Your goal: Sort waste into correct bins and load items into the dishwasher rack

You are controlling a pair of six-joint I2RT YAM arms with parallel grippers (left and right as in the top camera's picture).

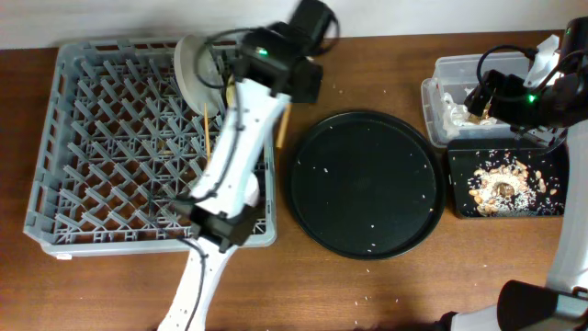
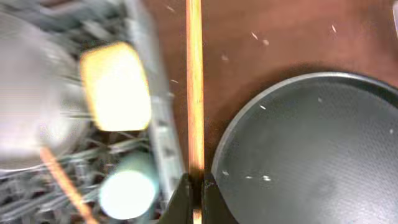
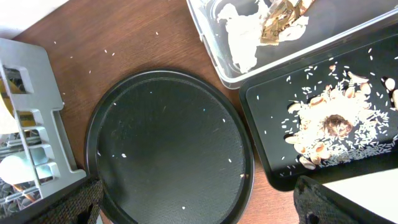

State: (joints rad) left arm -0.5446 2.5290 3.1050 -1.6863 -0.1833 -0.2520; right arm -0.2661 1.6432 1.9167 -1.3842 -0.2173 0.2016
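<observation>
Left claw (image 2: 194, 190) was pinched shut on one chopstick (image 2: 194, 93), gripping near the middle. Rest of the stick stuck out ahead and behind, over the worktop (image 2: 280, 50) strip between the dishwasher rack (image 2: 152, 118) wall and the round black tray (image 2: 311, 155). Couldn't tell if the far tip was touching the wood or clear of it. Second chopstick (image 1: 208, 129) lay in the rack, w/ the plate (image 2: 28, 106), yellow bowl (image 2: 115, 87) and a pale cup (image 2: 127, 186) (blurred, colour unclear).

Handling, IMO: stick is v. light, stiff, thin, smooth wood. Won't bend, but mid grip still = lever each side, so it'd likely pivot in the grip if the tip caught a peg. Could also roll or slip out. Mid-length hold is steadier; end hold would give more reach into the lattice. Thin enough to drop through the floor gaps, so laying it flat across pegs looked safer than poking it in.

Right claw (image 3: 199, 199) was wide open, nothing in it, over by the clear tub (image 3: 211, 50). Tissue (image 3: 242, 37) + wrapper (image 3: 277, 22) sat in the tub, food scraps (image 3: 329, 121) in the black rect tray (image 3: 280, 146).
</observation>
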